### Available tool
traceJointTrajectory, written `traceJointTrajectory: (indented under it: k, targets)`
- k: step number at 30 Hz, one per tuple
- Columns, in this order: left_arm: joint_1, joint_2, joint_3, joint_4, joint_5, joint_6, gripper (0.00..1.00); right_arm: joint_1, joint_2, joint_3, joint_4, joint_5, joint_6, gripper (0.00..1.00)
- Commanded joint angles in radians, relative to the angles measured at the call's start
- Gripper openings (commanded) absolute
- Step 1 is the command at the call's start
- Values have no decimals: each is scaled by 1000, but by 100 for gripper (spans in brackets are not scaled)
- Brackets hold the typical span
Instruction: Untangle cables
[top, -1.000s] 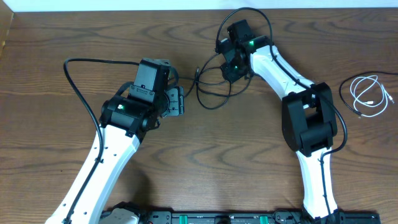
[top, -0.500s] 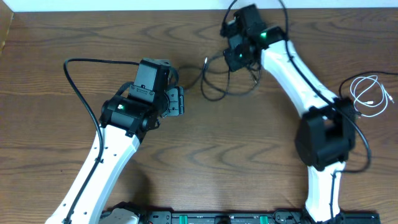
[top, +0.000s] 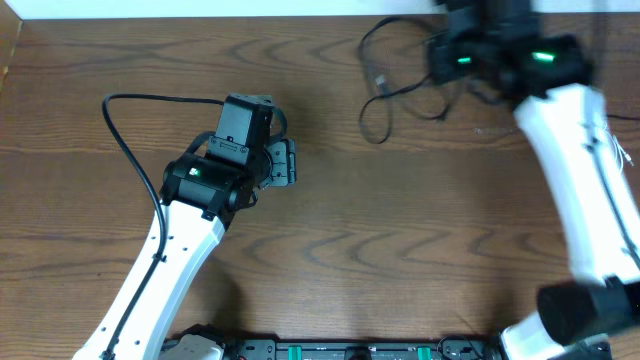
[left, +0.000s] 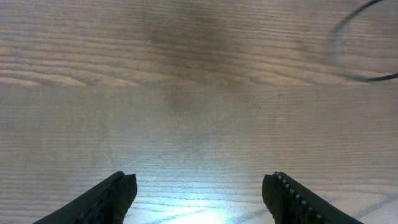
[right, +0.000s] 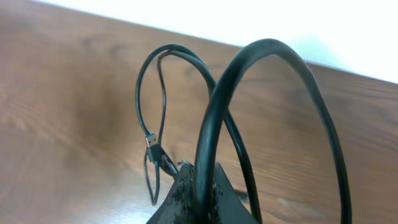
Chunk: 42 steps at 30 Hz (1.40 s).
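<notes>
Surface: brown wood-grain table (left: 199, 93), seen from overhead and from both wrists.

Left gripper (left: 199, 194): jaws stand wide apart with nothing between them; the two dark fingers (left: 115, 198) hang over bare wood near the middle left of the table.

Blurred dark curve (left: 367, 59): an arc of cord in the upper right corner of the left wrist view, well clear of the left fingers; which cord it is cannot be told.

Right gripper (right: 194, 186): jaws pressed together on the thin black cable (right: 163, 93), which runs into the closed fingertips from the left. In the overhead view this arm reaches to the far edge of the table, upper right, and is blurred.

Thin black cable, position: lifted off the wood at the grip, it rises in a narrow loop and hangs back down. Overhead, its slack trails to the left of the right gripper along the far side of the table, well apart from the left gripper.

Small metal-tipped plug (right: 151, 142): hangs on the cable just left of the right fingertips.

Thick black wire (right: 267, 50): a wide arch standing over the right gripper, in front of the thin cable.

Short white cord (top: 628, 152): only a trace at the right edge, mostly hidden by the right arm.
</notes>
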Motion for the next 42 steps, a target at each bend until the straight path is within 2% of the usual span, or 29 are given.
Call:
traceJointTrajectory:
  k: [1,10,17,26,32,41,42]
  targets:
    - [4,-7,17,0,-5,-5,71,-84,-118,3,-24,1,45,1]
    - [4,-6,18,0,-5,-5,71,-351,-330,3,-119,1,68,1]
    - [4,-6,18,0,-5,-5,71,-571,-369,3,-204,5,68,1]
    - [4,-6,17,0,-5,-5,71,-832,-257,3,-208,13,156,1]
    - [4,-6,17,0,-5,-5,71,-955,-132,3,-177,38,280,1]
    - [4,21,17,3,-5,-5,71,-1019,105,3,-88,37,356,1]
    - [4,27,17,0,-5,-5,71,-1019,136,3,-88,29,356,4]
